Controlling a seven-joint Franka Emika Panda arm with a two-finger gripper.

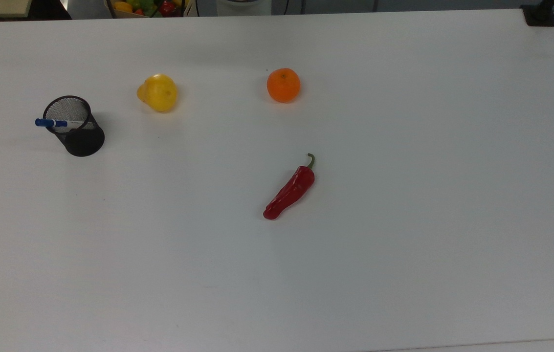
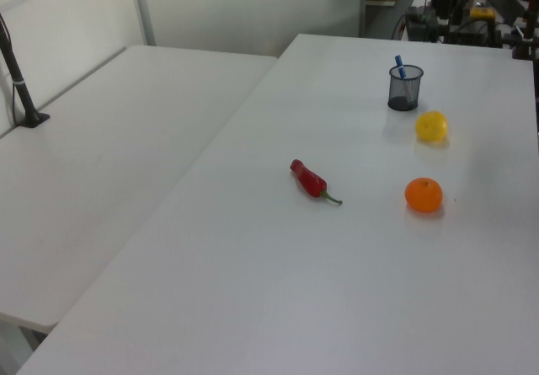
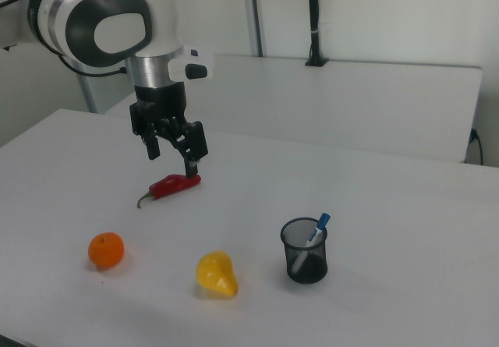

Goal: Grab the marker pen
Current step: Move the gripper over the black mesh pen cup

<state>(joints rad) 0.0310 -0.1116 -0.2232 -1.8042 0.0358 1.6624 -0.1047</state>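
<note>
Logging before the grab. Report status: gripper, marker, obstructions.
Gripper open, empty, raised over the table. Marker untouched, leaning in mesh cup, blue cap up past the rim. Chili, pear, orange lie apart from the cup.

I see bare table point(image 1: 404, 244) around the mesh pen cup point(image 1: 75, 128). The yellow pear point(image 1: 158, 92) is its nearest neighbour, apart from it; the orange point(image 1: 283, 85) and red chili point(image 1: 290, 189) lie farther off.
</note>
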